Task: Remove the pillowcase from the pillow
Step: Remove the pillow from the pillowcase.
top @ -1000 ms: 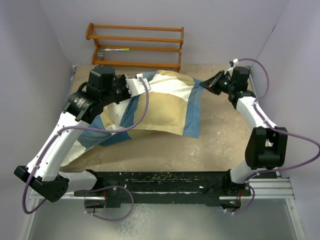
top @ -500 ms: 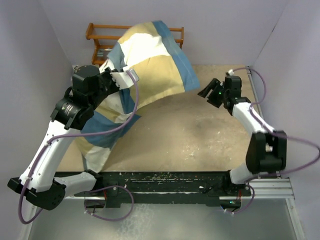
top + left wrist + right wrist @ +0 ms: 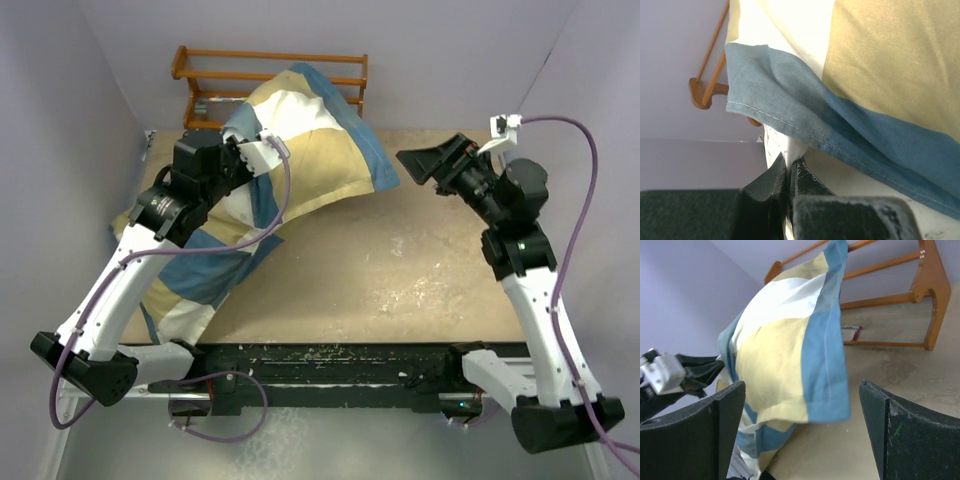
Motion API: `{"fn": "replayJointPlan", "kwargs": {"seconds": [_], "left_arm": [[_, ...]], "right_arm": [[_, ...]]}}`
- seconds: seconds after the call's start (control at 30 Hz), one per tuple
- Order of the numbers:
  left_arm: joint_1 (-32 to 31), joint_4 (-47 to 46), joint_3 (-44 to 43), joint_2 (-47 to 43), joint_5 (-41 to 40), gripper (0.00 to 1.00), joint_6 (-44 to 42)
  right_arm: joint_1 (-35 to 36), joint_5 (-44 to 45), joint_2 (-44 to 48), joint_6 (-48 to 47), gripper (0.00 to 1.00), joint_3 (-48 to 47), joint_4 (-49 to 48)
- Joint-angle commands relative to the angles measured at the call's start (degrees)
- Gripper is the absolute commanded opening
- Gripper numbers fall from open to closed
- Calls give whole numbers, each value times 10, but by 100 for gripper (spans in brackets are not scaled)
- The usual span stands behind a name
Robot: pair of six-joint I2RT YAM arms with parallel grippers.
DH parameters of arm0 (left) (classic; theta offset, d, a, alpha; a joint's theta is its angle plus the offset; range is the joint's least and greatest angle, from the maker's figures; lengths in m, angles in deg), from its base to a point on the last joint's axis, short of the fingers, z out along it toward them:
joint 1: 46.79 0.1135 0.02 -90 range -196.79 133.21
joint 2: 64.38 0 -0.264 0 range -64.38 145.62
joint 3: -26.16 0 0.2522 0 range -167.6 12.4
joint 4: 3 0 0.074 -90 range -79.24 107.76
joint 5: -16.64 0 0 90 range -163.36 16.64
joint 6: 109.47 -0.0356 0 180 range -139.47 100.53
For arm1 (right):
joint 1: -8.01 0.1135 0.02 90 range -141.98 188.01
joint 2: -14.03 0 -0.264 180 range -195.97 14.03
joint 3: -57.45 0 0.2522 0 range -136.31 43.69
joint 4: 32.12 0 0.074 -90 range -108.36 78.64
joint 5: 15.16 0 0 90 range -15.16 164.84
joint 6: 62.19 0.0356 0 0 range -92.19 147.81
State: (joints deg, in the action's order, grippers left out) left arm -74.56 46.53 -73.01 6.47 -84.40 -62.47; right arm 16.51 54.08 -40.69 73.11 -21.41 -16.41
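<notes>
Since a second ago the right hand (image 3: 412, 168) has let go and backed off, fingers spread, and the pillowcase (image 3: 320, 150) went from being held up between both hands to hanging off the left hand (image 3: 789, 162), pinched tight on its pale cloth under the blue hem. I reckon the pillow is hidden inside, bulging near the rack (image 3: 270, 75). Feels like the shake-out step; next, right hand needs a fresh grip on the far corner.
</notes>
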Motion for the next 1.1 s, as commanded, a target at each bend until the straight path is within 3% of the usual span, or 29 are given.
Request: {"fn": "replayJointPlan", "kwargs": {"seconds": [0.0,0.13,0.23,0.4,0.77,0.8,0.9,0.93,1.07], "left_arm": [[0,-60,-63,-7,-6,0,20],[-1,-46,-76,-3,1,0,30],[-1,-44,-77,-2,3,0,31],[-1,-42,-78,0,6,0,32],[-1,-44,-81,-2,5,0,31],[-1,-44,-82,-3,4,0,29],[-1,-43,-81,-6,3,0,28],[-1,-42,-80,-8,2,0,27],[-1,-43,-70,-17,-3,0,19]], "right_arm": [[-1,-21,-73,-9,97,-48,17],[-1,-45,-139,-25,97,-70,18],[4,-79,-155,6,94,-56,-43],[8,-140,-159,52,81,-36,-115],[42,-160,-200,75,48,-35,-125],[45,-162,-203,75,43,-39,-125],[44,-161,-206,69,4,-64,-87],[37,-154,-204,62,0,-76,-71],[-45,-162,-194,49,0,-108,-40]]}}
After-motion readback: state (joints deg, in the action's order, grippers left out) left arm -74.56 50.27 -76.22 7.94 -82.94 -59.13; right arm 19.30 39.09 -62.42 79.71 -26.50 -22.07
